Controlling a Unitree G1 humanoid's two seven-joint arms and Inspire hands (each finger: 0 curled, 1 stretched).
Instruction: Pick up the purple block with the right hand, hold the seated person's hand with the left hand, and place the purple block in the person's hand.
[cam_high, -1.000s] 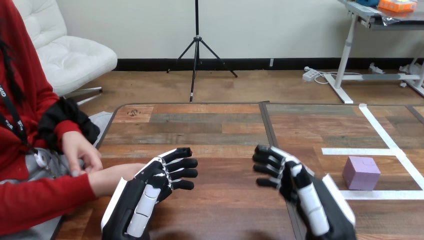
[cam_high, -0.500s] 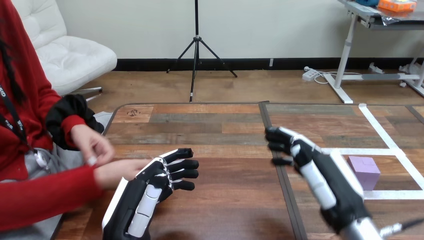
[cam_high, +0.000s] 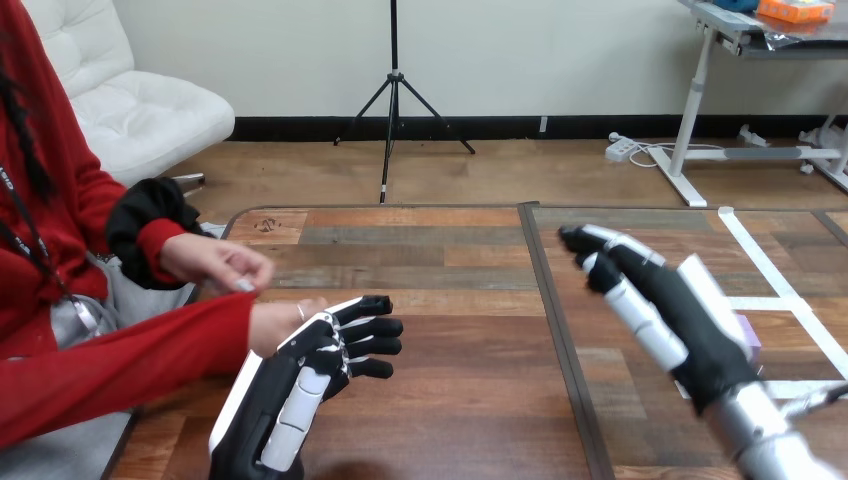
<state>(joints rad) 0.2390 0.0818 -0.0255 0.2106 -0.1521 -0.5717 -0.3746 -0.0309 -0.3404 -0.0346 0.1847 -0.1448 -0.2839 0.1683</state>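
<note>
The purple block (cam_high: 752, 340) sits on the table's right side inside white tape lines, and all but a sliver of it is hidden behind my right hand (cam_high: 655, 290). That hand hangs raised above the table, in front of the block, with straight fingers that hold nothing. My left hand (cam_high: 310, 375) rests low at the left, its fingers relaxed and pointing right. The person's hand (cam_high: 272, 325) lies against its back and left side, partly under it. I see no finger of mine curled round it. The person's other hand (cam_high: 215, 262) hovers further back.
White tape lines (cam_high: 770, 270) mark a square on the table's right part. A dark seam (cam_high: 545, 290) runs down the middle of the wooden table (cam_high: 450, 340). The person's red-sleeved forearm (cam_high: 120, 365) lies across the left front corner.
My right hand has lifted off the table and swung right, now covering most of the purple block. The person's forearm slid right, and their other hand moved toward the table.
</note>
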